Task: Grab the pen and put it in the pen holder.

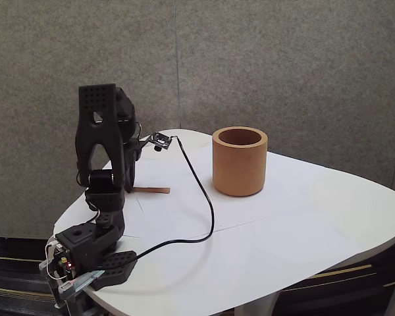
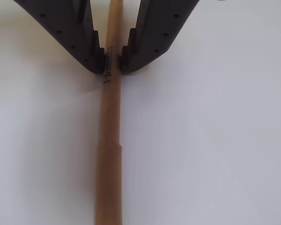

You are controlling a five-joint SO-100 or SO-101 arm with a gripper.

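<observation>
Nearest in the fixed view, lower left of frame: arm base with a small red light, folded black arm rising above it. From there a black cable (image 1: pixel 201 197) looping across the white table (image 1: pixel 303 237) toward centre and up to a small board at upper centre-left.

In the wrist view, gripper (image 2: pixel 112 65) at the top of frame, jaws drawn in on either side of the pen (image 2: pixel 108 154), dark tips touching or all but touching its barrel; pinching the pen, by the look of it, though grip force impossible to judge. Pen running straight down the middle of that frame from between the fingertips to the bottom edge, lying on the white surface, small printed lettering right at the pinch point, a slight step in the barrel lower down.

In the fixed view, pen (image 1: pixel 151 190) at centre-left, flat on the table, one end hidden behind the arm.

Probably light, stiff, smooth and round, so likely to roll or pivot in the jaws. Best held near mid-length, square across the barrel.

Farthest, upper centre of the fixed view: pen holder (image 1: pixel 239 164), upright, mouth open, well apart from the pen.
</observation>
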